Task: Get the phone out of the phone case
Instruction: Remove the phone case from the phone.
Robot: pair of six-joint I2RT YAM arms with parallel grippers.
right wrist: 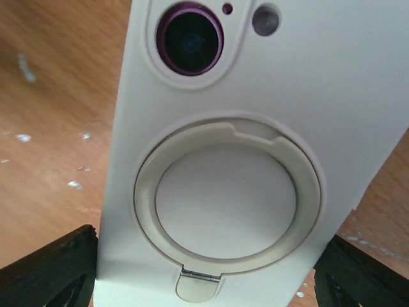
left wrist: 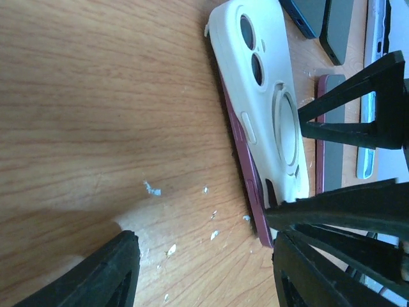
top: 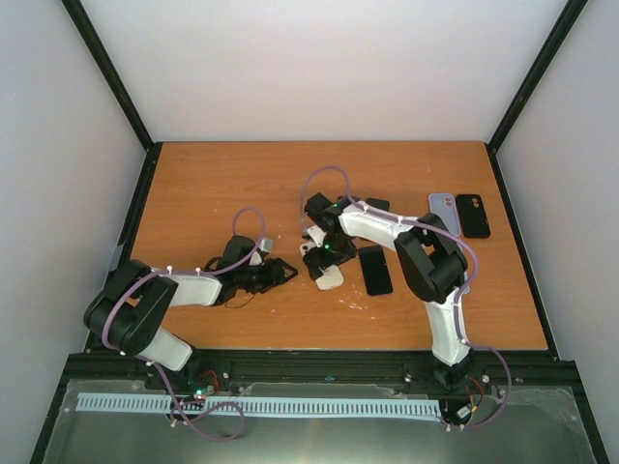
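Your right gripper (right wrist: 208,256) straddles the phone case (top: 330,279) mid-surface; whether it's clamped, I can't tell. Your left gripper (left wrist: 204,249), open and empty, has the case at 3 o'clock, long axis 11-to-5.

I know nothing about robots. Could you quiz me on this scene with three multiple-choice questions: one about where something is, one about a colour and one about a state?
1. Where is the white case?
A) near the middle of the table, at the right gripper
B) at the far right edge
C) clamped in the left gripper

2. What colour is the phone in that case?
A) green
B) maroon
C) yellow

3. How is the left gripper?
A) shut on the case
B) shut on a cable
C) open and empty

Answers:
1 A: the top view shows the case mid-table at the right arm's tip.
2 B: a maroon edge shows under the white shell in the left wrist view.
3 C: its fingers stand wide apart with only bare wood between them.
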